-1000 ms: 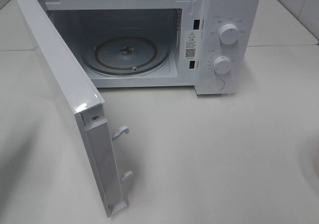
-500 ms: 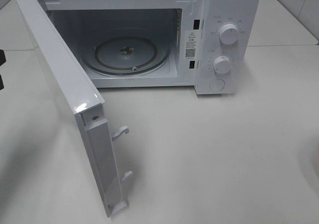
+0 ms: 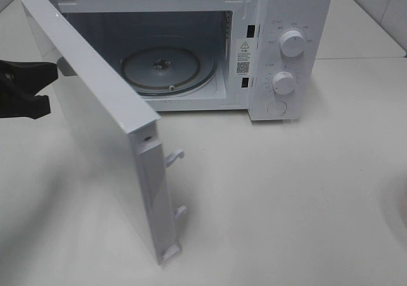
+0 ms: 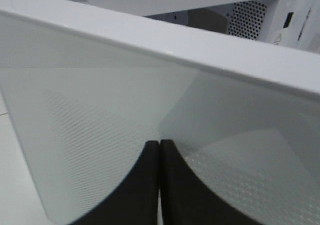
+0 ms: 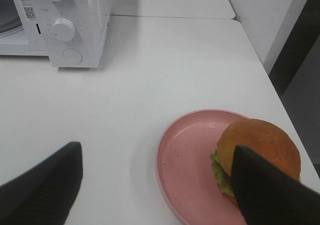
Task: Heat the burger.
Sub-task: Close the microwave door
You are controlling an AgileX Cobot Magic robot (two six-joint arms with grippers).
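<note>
The burger (image 5: 260,150), golden-brown bun over green lettuce, lies on the right side of a pink plate (image 5: 185,160) in the right wrist view. My right gripper (image 5: 156,150) hovers open above the plate, one finger over the burger's edge and nothing held. The burger is out of the exterior view. The white microwave (image 3: 280,19) stands with its door (image 3: 95,127) partly swung out, and its glass turntable (image 3: 168,67) is bare. My left gripper (image 3: 49,86) is shut with its fingertips (image 4: 150,155) against the outer face of the door (image 4: 100,110).
Two dials (image 3: 292,42) and a round button sit on the microwave's right panel. The plate lies near the table's right edge (image 5: 260,60), with a wall and a dark gap beyond. The door's latch hooks (image 3: 173,157) stick out over the table in front.
My left gripper has come in from the left and met the door. The door has swung some way toward the microwave. The right arm has not moved.
</note>
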